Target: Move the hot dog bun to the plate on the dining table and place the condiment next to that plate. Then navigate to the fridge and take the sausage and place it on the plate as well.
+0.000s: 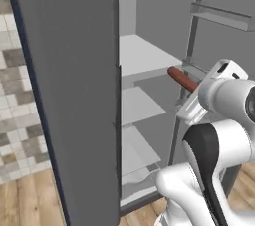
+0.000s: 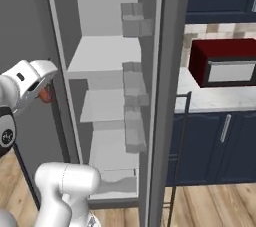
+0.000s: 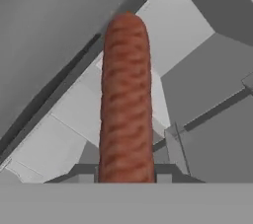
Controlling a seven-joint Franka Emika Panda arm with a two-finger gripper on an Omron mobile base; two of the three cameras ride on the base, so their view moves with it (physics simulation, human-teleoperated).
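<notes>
The sausage (image 3: 124, 104) is a reddish-brown stick held lengthwise in my gripper (image 3: 125, 174), which is shut on its near end. In the left base view the sausage (image 1: 182, 78) sticks out from the hand toward the open fridge (image 1: 144, 115), in front of its middle shelf. From the right base view just a red tip of the sausage (image 2: 46, 93) peeks beside the white hand, left of the fridge opening. The hot dog bun, plate, condiment and dining table are out of view.
The fridge door (image 1: 69, 95) with grey bins stands open on my right. Grey shelves (image 2: 105, 103) fill the fridge. A red microwave (image 2: 225, 63) sits on the counter over dark blue cabinets (image 2: 215, 146).
</notes>
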